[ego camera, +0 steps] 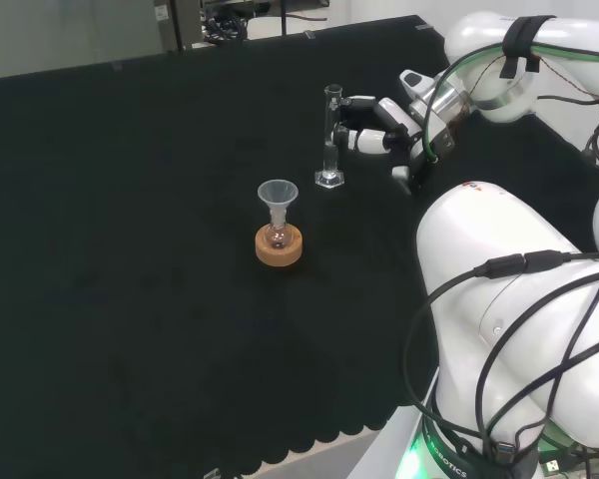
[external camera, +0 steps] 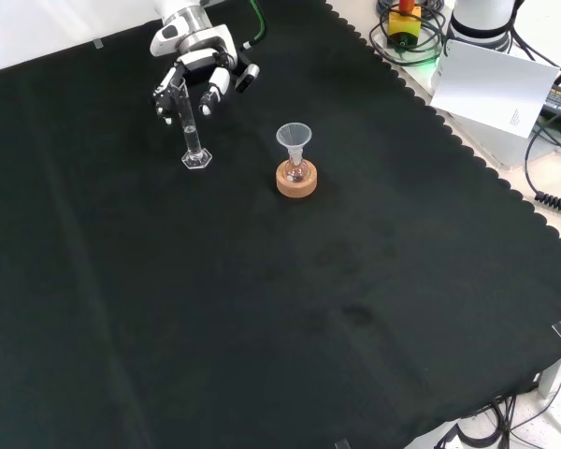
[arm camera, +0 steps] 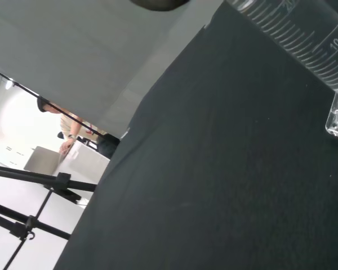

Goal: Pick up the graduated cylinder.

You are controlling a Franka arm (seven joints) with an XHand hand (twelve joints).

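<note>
A black cloth covers the whole desk (ego camera: 130, 249), and its scalloped edge shows at the near side in the head view. The cylinder (ego camera: 330, 138) stands upright on its clear foot, nearer to the far edge of the desk in the head view, and toward the top left corner in the front view. Just in front of it in the head view a small flask with a funnel (ego camera: 278, 200) sits on a cork ring (ego camera: 279, 246), a little apart from the cylinder.

The robot hand (ego camera: 384, 135) is at the right of the cylinder in the head view, at the height of the upper half of the tube. Its fingers (external camera: 208, 100) are half bent and spread around the tube, but I judge that they are not yet closed on it; whether one tip already touches the glass, I cannot tell. In the wrist view the scale marks of the cylinder (arm camera: 304, 39) are very close to the palm.

To do this step well, the robot hand should close slowly with the thumb and fingers on opposite sides of the tube, so that it is not pushed sideways. The tube is tall and its foot is small, so it may tip easily. Then the lift should go straight up, away from the funnel.
</note>
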